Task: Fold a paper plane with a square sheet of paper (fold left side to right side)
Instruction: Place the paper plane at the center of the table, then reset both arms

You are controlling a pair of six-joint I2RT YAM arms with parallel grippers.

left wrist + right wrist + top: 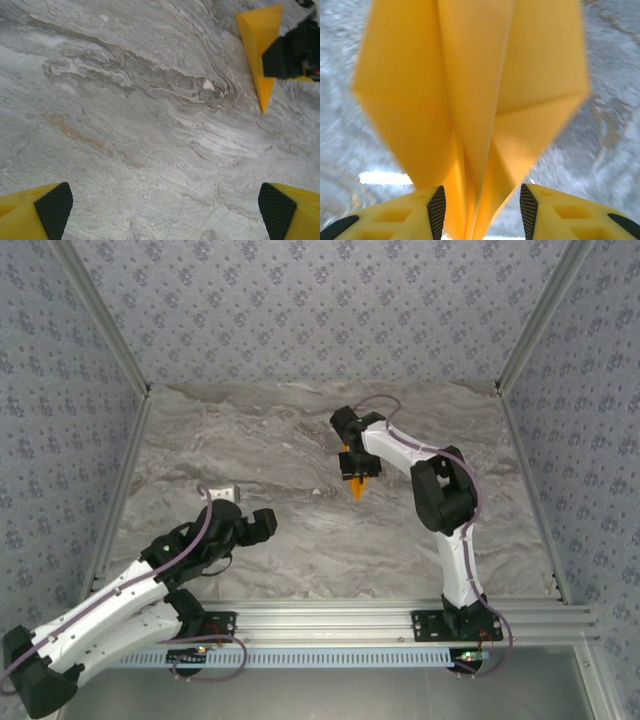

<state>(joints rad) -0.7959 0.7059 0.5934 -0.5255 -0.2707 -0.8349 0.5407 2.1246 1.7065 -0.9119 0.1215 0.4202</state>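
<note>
While the left gripper (262,523) hangs spread wide near the bases, the plane (358,490) sits between the right gripper's (358,476) fingers farther out.
In the left wrist view the left fingers (52,207) stand far apart over bare table (125,125), the plane's point (263,97) lying up and to the right. At mid-table, the right wrist view shows the plane's folded keel running down between the two pads (437,210), wings fanning out beyond them; I cannot tell whether the pads pinch the paper or merely flank it.
</note>
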